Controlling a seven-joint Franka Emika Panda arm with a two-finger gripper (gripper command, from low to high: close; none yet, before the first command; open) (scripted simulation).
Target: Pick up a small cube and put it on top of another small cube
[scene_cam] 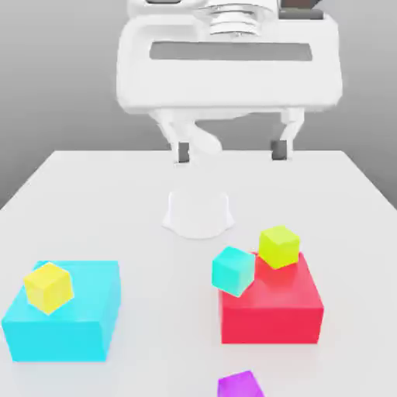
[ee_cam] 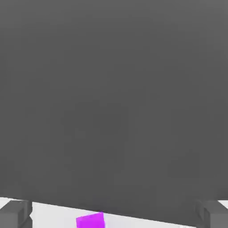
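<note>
The small purple cube [scene_cam: 240, 384] lies on the white table at the near edge of the exterior view, just in front of the red block. In the hand view the purple cube [ee_cam: 90, 220] sits low between the two dark fingertips [ee_cam: 15, 213]. My gripper [scene_cam: 231, 150] hangs high over the far middle of the table, well away from the cube. Its jaws are wide apart and open, with nothing between them. A small teal cube [scene_cam: 233, 270] sits on top of the red block, at its left edge.
A big red block [scene_cam: 271, 310] on the exterior view's right carries a yellow-green cube [scene_cam: 278, 246]. A big cyan block [scene_cam: 66, 318] on the left carries a yellow cube [scene_cam: 49, 287]. The arm's white base [scene_cam: 198, 211] stands mid-table [scene_cam: 101, 201].
</note>
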